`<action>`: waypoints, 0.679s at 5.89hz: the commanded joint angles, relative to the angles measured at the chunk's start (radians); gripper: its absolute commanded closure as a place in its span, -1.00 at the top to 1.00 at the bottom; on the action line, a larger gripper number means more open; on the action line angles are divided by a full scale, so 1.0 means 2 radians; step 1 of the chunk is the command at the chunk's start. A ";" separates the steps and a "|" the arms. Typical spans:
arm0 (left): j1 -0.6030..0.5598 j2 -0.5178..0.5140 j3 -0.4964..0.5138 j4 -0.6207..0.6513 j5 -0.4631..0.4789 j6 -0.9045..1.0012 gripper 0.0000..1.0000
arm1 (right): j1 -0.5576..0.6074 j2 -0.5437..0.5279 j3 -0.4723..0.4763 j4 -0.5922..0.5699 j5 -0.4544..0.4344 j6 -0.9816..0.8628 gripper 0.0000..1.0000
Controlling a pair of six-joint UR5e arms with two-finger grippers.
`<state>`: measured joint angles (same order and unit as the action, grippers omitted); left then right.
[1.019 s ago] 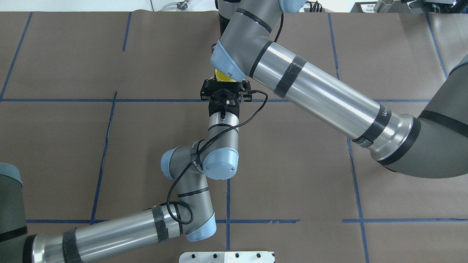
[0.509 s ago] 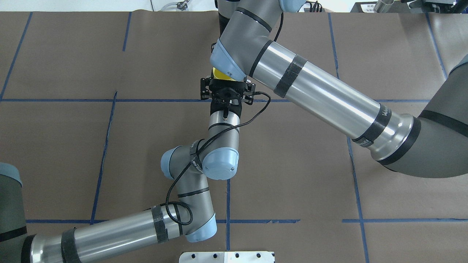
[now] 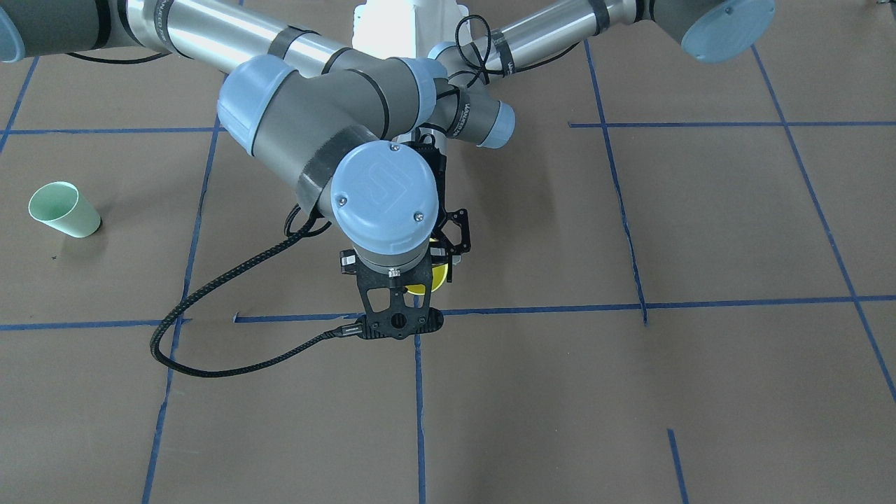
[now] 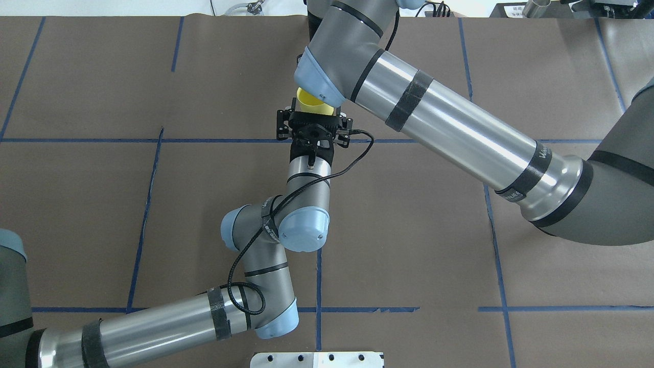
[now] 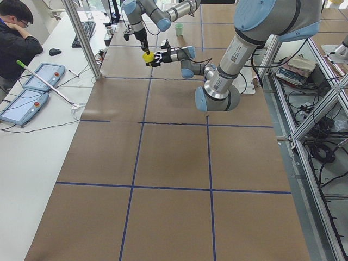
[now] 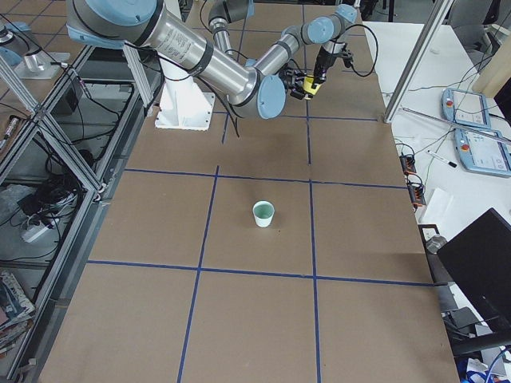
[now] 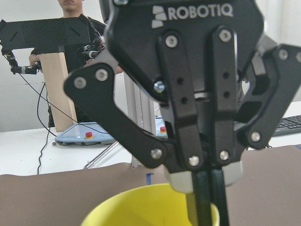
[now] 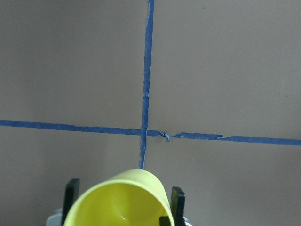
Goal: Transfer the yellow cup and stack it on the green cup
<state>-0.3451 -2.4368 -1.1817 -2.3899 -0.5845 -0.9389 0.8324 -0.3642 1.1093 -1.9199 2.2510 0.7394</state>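
Note:
The yellow cup (image 4: 310,101) hangs above the table's middle between both grippers. It also shows in the front view (image 3: 425,280) and the right wrist view (image 8: 117,200). My right gripper (image 7: 205,202) points down and is shut on the cup's rim (image 7: 141,207), one finger inside and one outside. My left gripper (image 4: 311,115) lies level. Its fingers (image 8: 177,200) stand either side of the cup's body with small gaps, open. The green cup (image 3: 64,208) stands upright, alone on the robot's right side (image 6: 263,213).
Brown paper with blue tape lines (image 4: 153,140) covers the table. The white robot base (image 4: 317,359) is at the near edge. A black cable (image 3: 210,367) loops down from the right wrist. An operator (image 5: 16,32) and tablets (image 5: 32,81) are beyond the far edge.
The right arm and the yellow cup have risen a little. The left gripper's linkage has spread slightly and the left wrist has drifted a bit to the left.

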 commanded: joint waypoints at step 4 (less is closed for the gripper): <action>0.000 0.017 0.000 0.000 -0.010 0.018 0.99 | 0.099 0.041 0.014 -0.015 0.064 -0.004 -1.00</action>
<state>-0.3432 -2.4065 -1.1808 -2.3902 -0.5917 -0.9271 1.0068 -0.2691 1.1364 -1.9497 2.3718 0.7369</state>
